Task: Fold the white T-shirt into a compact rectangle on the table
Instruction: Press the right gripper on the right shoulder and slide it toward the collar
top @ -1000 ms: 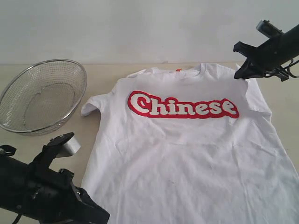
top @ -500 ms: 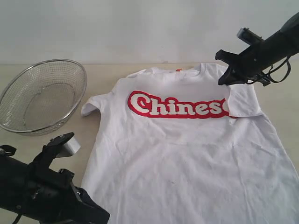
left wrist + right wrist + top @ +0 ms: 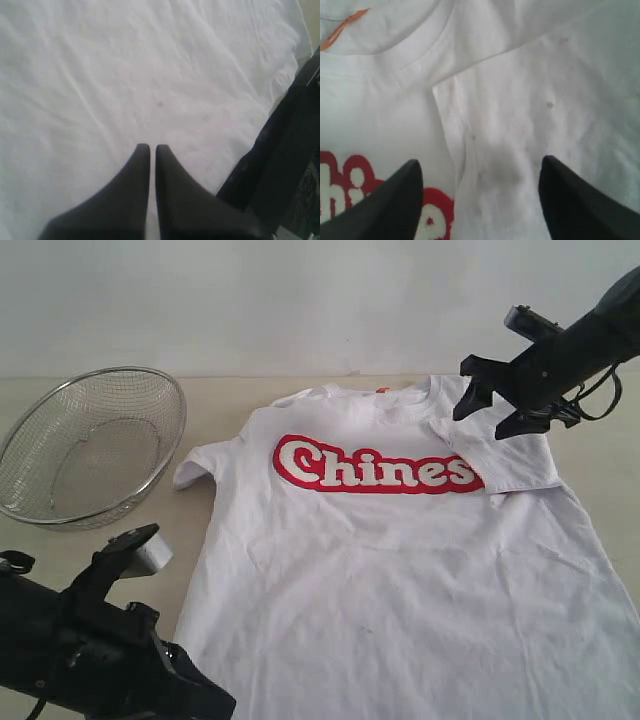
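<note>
**Shirt flat, collar toward the top of the frame, one sleeve turned in**

In the exterior view the white T-shirt (image 3: pixel 390 570) lies face up on the table (image 3: pixel 230 405), filling the centre and lower right of the frame. Its long axis runs from the collar and orange neck tag (image 3: pixel 381 390) at upper centre down to the hem, cut off at the bottom edge. The red lettering crosses it left to right. The sleeve (image 3: pixel 510 455) at upper right is folded inward over the last letter. The right gripper (image 3: pixel 481 422) hovers above that fold, jaws spread and empty. The left gripper (image 3: pixel 152 148), pinched closed on nothing, hangs over plain white cloth. A wire-mesh basket (image 3: pixel 90 445) sits at upper left.
</note>
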You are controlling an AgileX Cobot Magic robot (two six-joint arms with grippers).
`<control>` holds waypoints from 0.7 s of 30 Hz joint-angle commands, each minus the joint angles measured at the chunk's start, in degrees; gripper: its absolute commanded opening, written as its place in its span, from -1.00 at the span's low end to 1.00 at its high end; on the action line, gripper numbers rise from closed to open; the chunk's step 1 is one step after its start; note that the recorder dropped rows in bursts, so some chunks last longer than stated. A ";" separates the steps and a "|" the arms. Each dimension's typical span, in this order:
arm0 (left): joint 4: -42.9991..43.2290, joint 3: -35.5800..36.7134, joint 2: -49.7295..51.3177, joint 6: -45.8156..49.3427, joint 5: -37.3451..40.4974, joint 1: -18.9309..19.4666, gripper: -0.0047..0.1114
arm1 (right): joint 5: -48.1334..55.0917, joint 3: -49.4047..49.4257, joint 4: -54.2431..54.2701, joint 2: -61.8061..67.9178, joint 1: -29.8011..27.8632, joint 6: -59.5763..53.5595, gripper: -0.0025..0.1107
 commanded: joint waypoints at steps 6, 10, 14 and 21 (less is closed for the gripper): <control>-3.35 0.13 -0.36 1.58 2.17 -0.17 -0.84 | -1.04 0.14 -0.21 -6.14 -0.06 -0.47 -0.50; -7.21 0.13 -1.45 4.65 4.24 -0.17 -0.84 | 1.98 0.14 0.55 -8.17 1.21 -6.51 -0.66; -7.94 0.13 -5.18 4.20 2.74 0.18 -0.84 | 4.40 0.14 0.55 -8.17 5.16 -13.26 -0.36; 7.95 0.13 -13.57 -12.44 -7.94 0.31 -0.84 | 4.46 0.14 0.55 -9.22 12.61 -17.32 -0.03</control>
